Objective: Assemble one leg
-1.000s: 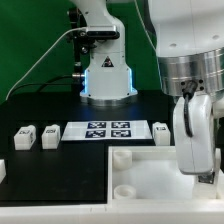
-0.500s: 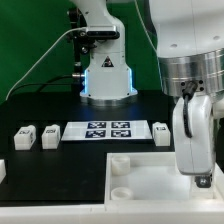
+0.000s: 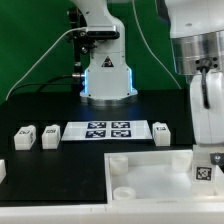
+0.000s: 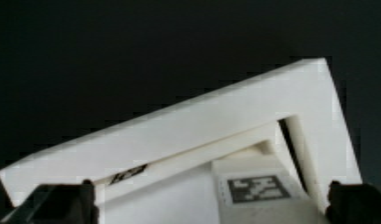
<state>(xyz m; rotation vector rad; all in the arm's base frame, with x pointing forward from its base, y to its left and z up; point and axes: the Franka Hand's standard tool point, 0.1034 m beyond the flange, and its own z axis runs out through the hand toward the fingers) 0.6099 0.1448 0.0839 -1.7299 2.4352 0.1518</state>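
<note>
A leg (image 3: 205,172), a small white block with a tag on its face, stands at the right end of the large white tray-like piece (image 3: 150,172). My gripper (image 3: 207,152) hangs just above it, open and holding nothing. In the wrist view the same leg (image 4: 258,188) shows on the tray piece (image 4: 205,125), between my wide-apart fingers (image 4: 62,205) but nearer one of them, and touching neither. Three more legs lie on the black table: two (image 3: 24,137) (image 3: 50,137) at the exterior view's left and one (image 3: 162,131) right of the marker board.
The marker board (image 3: 105,130) lies mid-table in front of the robot base (image 3: 107,75). The tray piece has a round peg (image 3: 119,158) at its near-left corner. A white part (image 3: 2,170) is cut off at the exterior view's left edge.
My gripper has risen and shifted toward the exterior view's right. The leg it covered now shows standing free on the tray piece.
</note>
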